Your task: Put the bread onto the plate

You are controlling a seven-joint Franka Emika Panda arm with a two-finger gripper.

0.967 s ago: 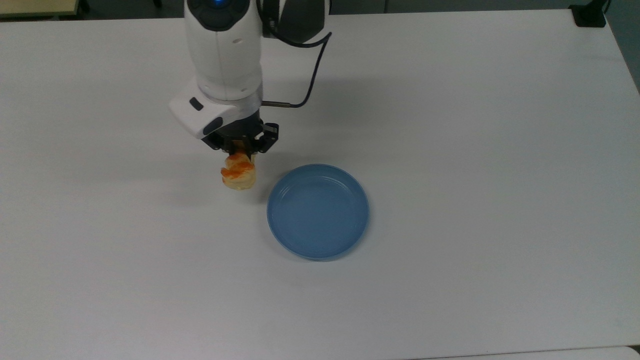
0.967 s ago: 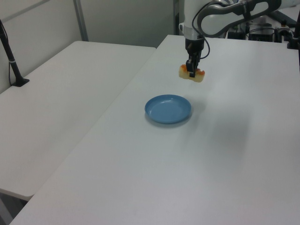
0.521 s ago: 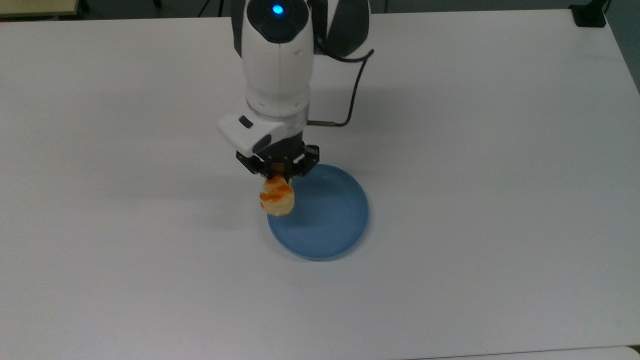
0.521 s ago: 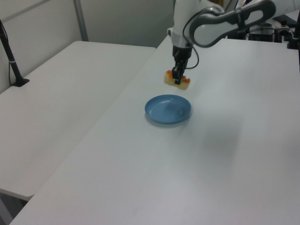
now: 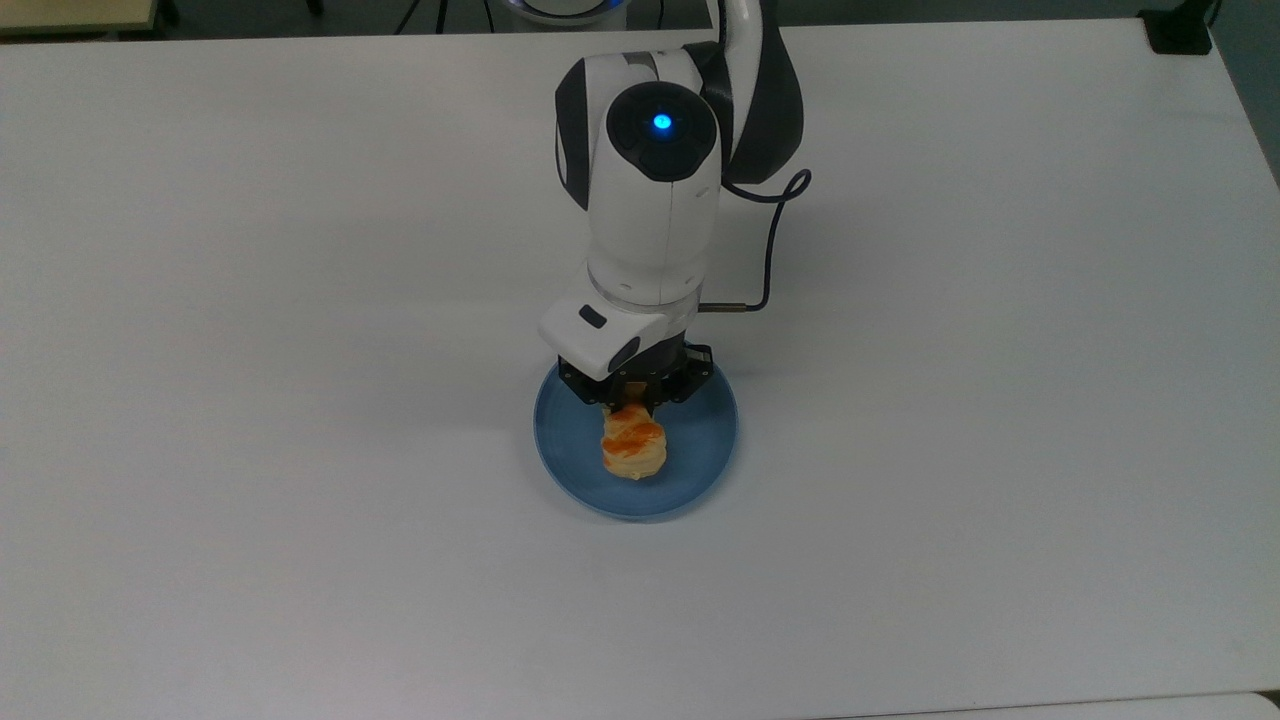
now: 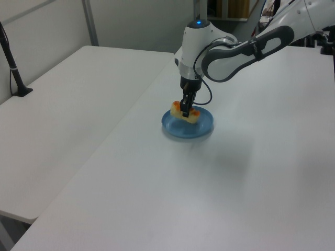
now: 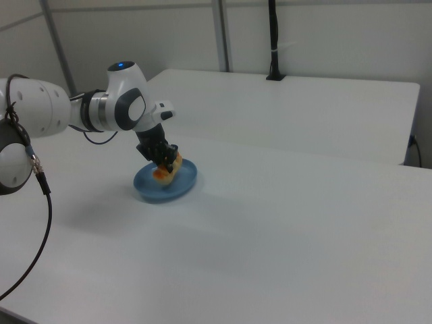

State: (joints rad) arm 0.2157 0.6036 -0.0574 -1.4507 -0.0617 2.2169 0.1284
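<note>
Pincer (image 5: 634, 408) is gripping the bread (image 5: 633, 447) from above, fingers clamped on its middle; bread is sitting over the plate (image 5: 703, 460), inside the rim, near the top view's centre of the plate; whether it is touching the plate floor I cannot tell; in the left view the bread (image 6: 186, 111) is lying level, pincer (image 6: 185, 111) pointing straight down; plate (image 7: 189, 183) is resting on the white surface (image 5: 980, 400); a black cable (image 5: 771, 240) is looping off the wrist.
</note>
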